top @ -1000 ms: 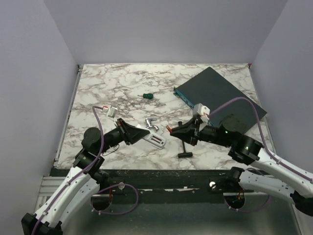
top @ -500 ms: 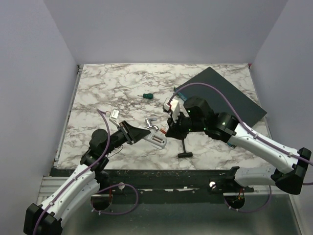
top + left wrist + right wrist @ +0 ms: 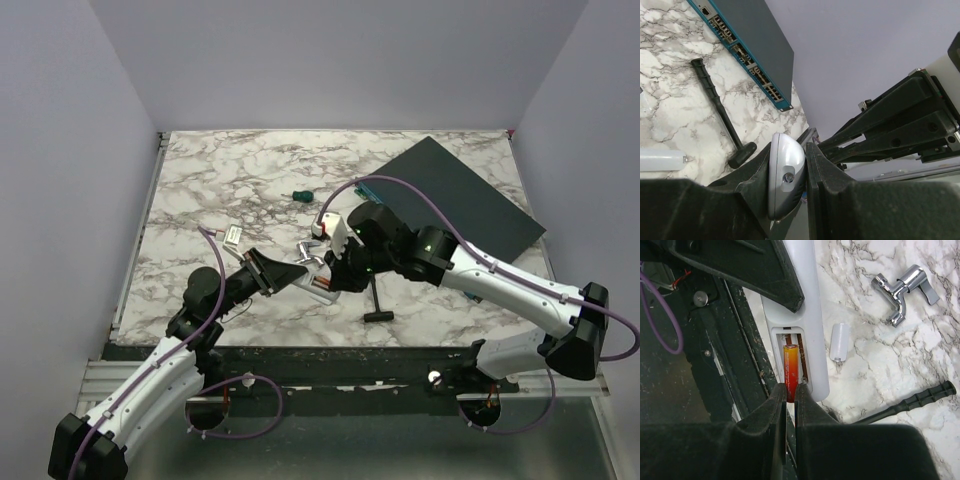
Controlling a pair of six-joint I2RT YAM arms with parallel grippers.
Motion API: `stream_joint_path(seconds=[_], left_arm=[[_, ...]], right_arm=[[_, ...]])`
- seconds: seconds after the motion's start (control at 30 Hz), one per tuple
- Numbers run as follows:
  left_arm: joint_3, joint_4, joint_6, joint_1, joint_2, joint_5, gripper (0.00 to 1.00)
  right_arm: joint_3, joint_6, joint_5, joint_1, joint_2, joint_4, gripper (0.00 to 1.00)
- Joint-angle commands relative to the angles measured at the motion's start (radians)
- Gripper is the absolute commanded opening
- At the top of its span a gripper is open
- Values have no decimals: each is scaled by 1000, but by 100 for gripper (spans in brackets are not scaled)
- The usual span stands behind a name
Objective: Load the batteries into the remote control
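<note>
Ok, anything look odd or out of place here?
Nothing damaged or spilled. The remote has its bay open with the battery in it, and a small white piece, maybe its cover, lies loose beside it.

Left arm [image 3: 160, 365], right arm [image 3: 500, 280] angled inward, jaws clamped

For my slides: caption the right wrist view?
Right gripper holds an orange battery in the open remote control.

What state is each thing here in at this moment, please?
remote control: battery bay uncovered
battery: lying in the bay, one end gripped
left claw: shut on the remote control
right claw: shut on the battery
small white piece: loose on the table
</note>
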Motion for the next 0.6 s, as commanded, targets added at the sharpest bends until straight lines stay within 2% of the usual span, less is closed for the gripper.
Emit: stream_joint_path(seconds=[0.0, 0.57], left_arm=[[-9, 67, -12, -5, -10, -25, 0], [-15, 77, -4, -5, -12, -12, 0]], right_arm=[[42, -35, -12, 11, 32, -28, 1], [46, -87, -61, 16, 87, -65, 1]])
